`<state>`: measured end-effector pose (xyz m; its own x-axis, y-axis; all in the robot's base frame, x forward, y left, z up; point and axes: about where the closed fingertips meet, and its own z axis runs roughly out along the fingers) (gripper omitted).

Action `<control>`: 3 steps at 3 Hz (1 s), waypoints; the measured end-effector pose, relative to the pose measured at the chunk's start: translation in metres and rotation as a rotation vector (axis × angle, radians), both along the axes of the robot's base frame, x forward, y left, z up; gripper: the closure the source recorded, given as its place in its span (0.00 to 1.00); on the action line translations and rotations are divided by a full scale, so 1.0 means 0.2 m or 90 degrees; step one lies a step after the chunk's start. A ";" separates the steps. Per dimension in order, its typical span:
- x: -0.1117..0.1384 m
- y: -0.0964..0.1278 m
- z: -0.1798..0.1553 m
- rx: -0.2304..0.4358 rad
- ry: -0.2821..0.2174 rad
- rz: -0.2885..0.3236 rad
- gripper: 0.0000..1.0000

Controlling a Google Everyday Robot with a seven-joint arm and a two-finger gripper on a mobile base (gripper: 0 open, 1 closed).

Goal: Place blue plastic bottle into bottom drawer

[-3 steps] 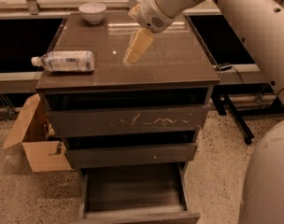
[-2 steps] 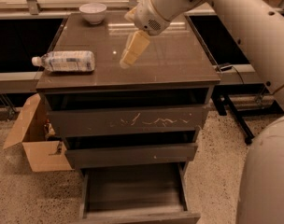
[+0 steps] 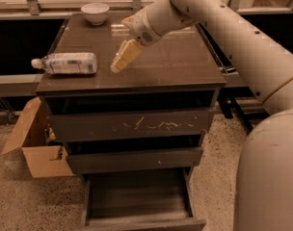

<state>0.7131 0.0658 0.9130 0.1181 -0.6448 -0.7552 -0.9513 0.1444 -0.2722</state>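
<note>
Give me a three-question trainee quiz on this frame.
1. True or false: the blue plastic bottle lies on its side on the cabinet top.
2. Which drawer is open? A top; B middle; C bottom drawer.
3. Fill in: the pincer, over the cabinet top beside the bottle, is ___ it (touching / apart from).
Key: 1 true; 2 C; 3 apart from.

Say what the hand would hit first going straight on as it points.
Likely the cabinet top, just short of the bottle: the hand hangs above the top's middle, angled down toward the bottle's side. Depth is unclear.
</note>
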 end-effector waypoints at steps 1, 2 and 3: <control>0.11 0.13 -0.02 0.024 -0.008 0.006 0.00; 0.19 0.36 -0.03 0.039 0.001 0.039 0.00; 0.20 0.48 -0.05 0.043 0.012 0.063 0.00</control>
<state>0.7540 0.1612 0.9039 0.1640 -0.5788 -0.7988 -0.9666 0.0674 -0.2472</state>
